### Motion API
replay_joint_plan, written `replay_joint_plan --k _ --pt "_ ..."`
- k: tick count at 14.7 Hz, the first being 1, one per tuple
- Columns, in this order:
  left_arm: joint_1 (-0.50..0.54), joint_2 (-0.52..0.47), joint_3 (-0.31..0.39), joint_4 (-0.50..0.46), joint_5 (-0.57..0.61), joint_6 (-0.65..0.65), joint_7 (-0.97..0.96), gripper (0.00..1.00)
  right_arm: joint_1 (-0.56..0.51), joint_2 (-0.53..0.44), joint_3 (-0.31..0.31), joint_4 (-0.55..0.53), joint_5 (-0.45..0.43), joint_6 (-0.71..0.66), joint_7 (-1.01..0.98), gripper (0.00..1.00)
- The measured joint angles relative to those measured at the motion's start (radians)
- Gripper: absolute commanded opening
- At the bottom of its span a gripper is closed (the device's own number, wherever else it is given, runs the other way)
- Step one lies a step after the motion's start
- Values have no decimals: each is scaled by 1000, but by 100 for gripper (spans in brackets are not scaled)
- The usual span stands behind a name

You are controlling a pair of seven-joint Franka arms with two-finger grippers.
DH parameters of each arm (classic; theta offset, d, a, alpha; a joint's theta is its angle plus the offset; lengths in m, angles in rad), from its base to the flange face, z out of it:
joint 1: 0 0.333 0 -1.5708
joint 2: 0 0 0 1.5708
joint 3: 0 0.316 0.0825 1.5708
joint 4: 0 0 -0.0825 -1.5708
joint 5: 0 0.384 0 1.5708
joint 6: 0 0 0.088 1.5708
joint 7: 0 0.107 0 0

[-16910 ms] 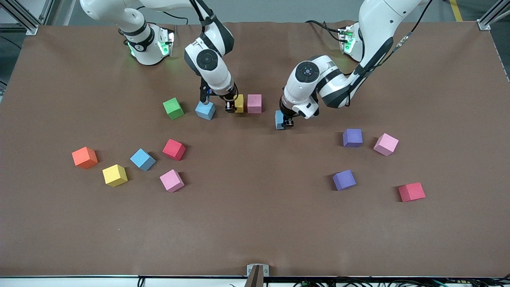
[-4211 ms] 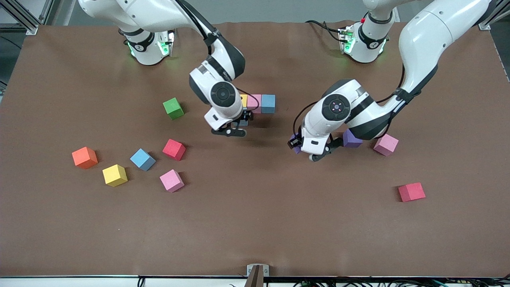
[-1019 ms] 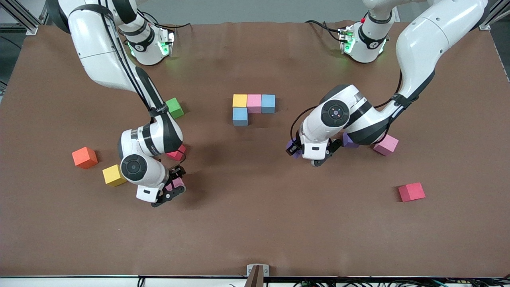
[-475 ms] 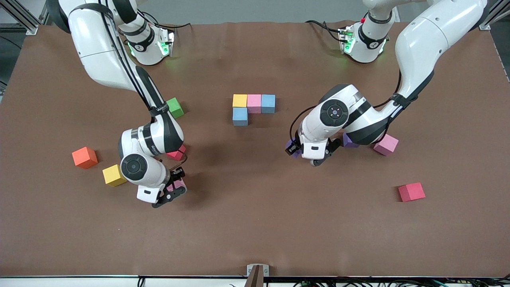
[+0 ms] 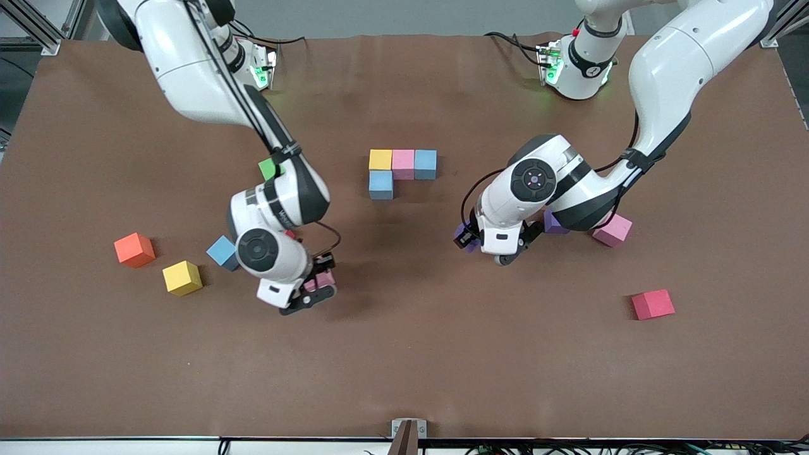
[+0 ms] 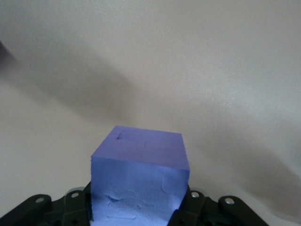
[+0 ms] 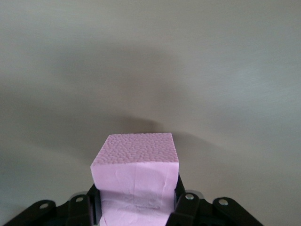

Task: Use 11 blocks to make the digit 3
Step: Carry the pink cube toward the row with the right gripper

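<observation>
My right gripper [image 5: 319, 287] is shut on a pink cube [image 5: 325, 279] and holds it above bare table; the cube fills the right wrist view [image 7: 136, 176] between the fingers. My left gripper [image 5: 466, 239] is shut on a purple cube [image 5: 461, 236] well above the table, and the cube also shows in the left wrist view [image 6: 138, 174]. Near the table's middle, a yellow cube [image 5: 380, 159], a pink cube [image 5: 403, 160] and a light blue cube [image 5: 425, 161] touch in a row. Another light blue cube [image 5: 381, 182] touches the yellow one on its nearer side.
Loose toward the right arm's end: light blue [image 5: 221, 251], yellow [image 5: 182, 277], orange [image 5: 134, 249] and green [image 5: 268, 169] cubes. Toward the left arm's end: a purple cube [image 5: 551, 222] partly under the left arm, a pink cube [image 5: 612, 229] and a red cube [image 5: 653, 304].
My right gripper has carried the pink cube toward the table's middle, uncovering the loose light blue cube. The left gripper is now still with its purple cube.
</observation>
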Motion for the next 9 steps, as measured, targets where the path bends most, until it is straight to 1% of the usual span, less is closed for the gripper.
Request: replay_joint_plan --k 3,5,9 --pt "-1 0 0 0 0 0 0 25 73 -1 1 6 27 -27 133 44" --pt "-2 0 0 0 0 0 1 26 123 -1 2 9 29 -59 225 44" --pt "-4 1 9 -2 0 -1 44 26 200 -1 2 -1 29 -77 379 44"
